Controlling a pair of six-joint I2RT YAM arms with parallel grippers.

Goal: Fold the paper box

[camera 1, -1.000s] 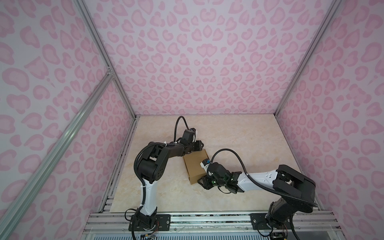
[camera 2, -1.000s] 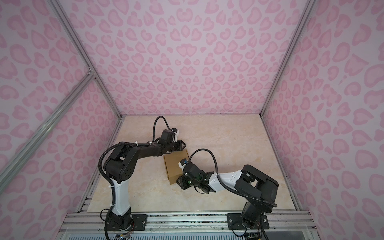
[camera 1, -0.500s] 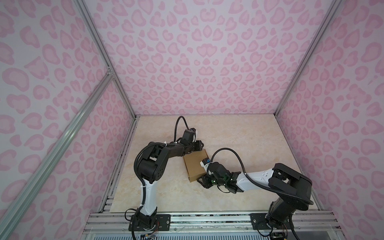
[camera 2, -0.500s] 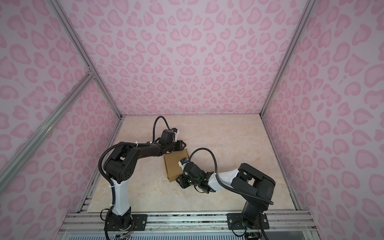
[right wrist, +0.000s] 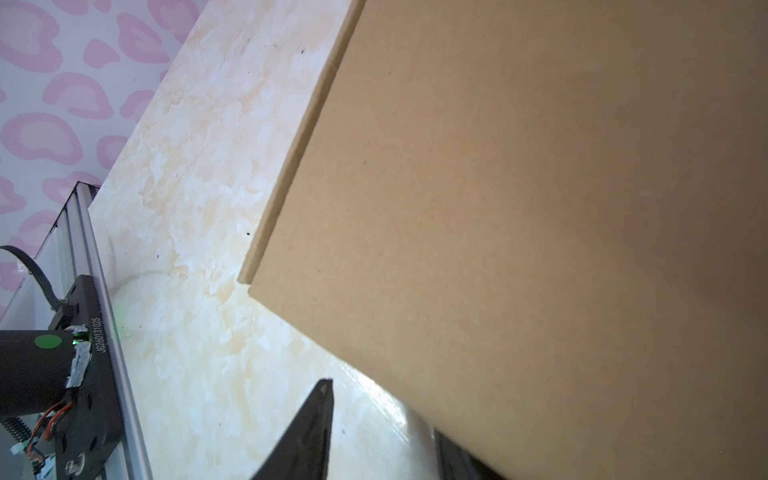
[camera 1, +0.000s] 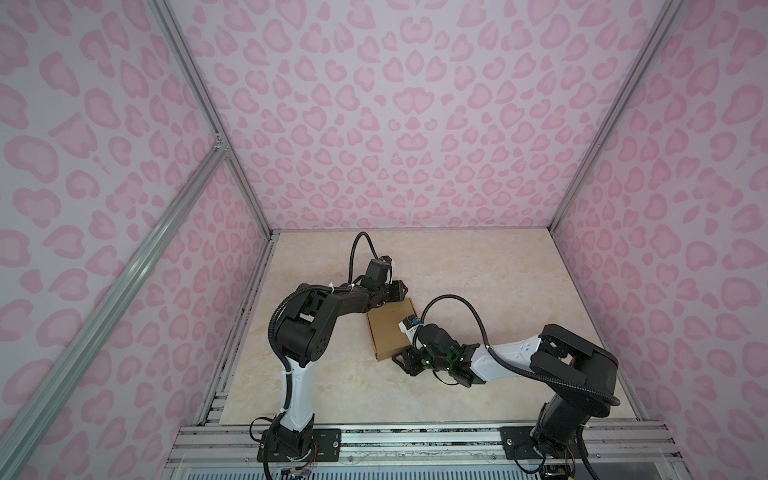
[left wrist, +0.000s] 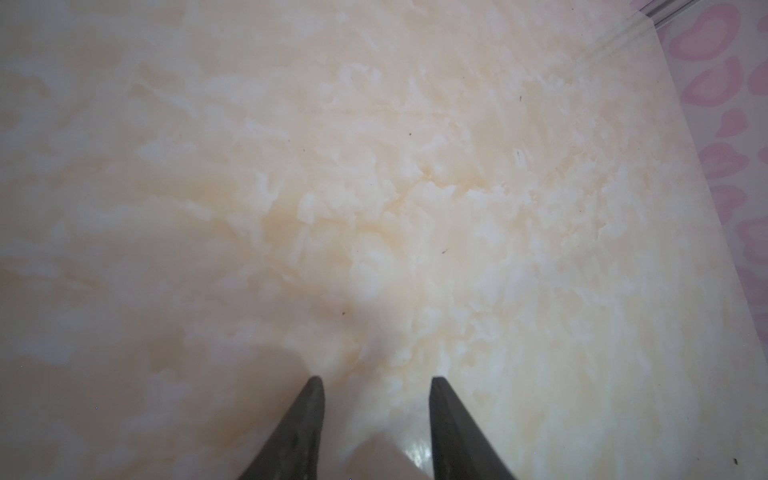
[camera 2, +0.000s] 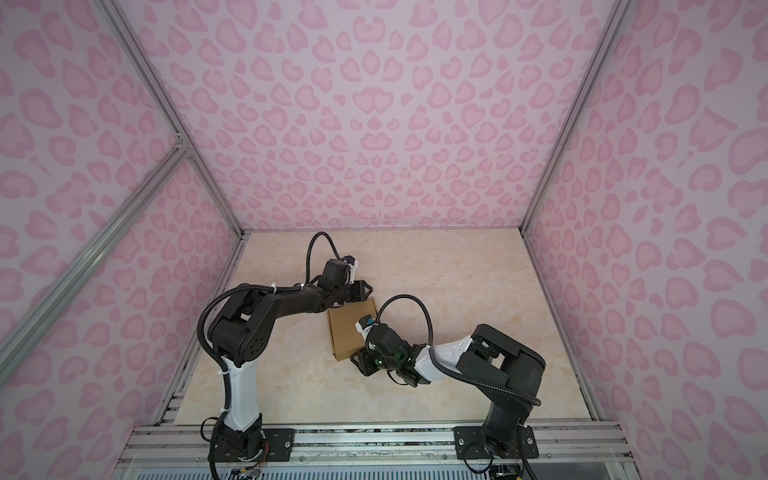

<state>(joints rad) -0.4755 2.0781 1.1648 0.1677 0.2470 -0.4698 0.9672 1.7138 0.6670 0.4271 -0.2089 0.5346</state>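
Note:
The paper box (camera 1: pixel 388 328) (camera 2: pixel 347 332) is a flat brown cardboard box, folded shut, lying on the table between the two arms. My left gripper (camera 1: pixel 400 289) (camera 2: pixel 365 291) rests at the box's far edge. In the left wrist view the left gripper (left wrist: pixel 376 380) is open, with only bare tabletop between its fingers. My right gripper (camera 1: pixel 401 358) (camera 2: pixel 358 358) sits low at the box's near right corner. In the right wrist view the right gripper (right wrist: pixel 380 407) is open. One finger (right wrist: pixel 320 419) lies clear on the table. The box (right wrist: pixel 519 187) hides the tip of its other finger.
The marble-patterned table (camera 1: pixel 478 282) is closed in by pink patterned walls on three sides. An aluminium rail (camera 1: pixel 415 436) with both arm bases runs along the front edge. The left arm's base (right wrist: pixel 62 374) shows in the right wrist view.
The right arm has edged slightly to the left, toward the box's near corner. The box's near end has shifted slightly back and to the left. The left arm has not visibly moved.

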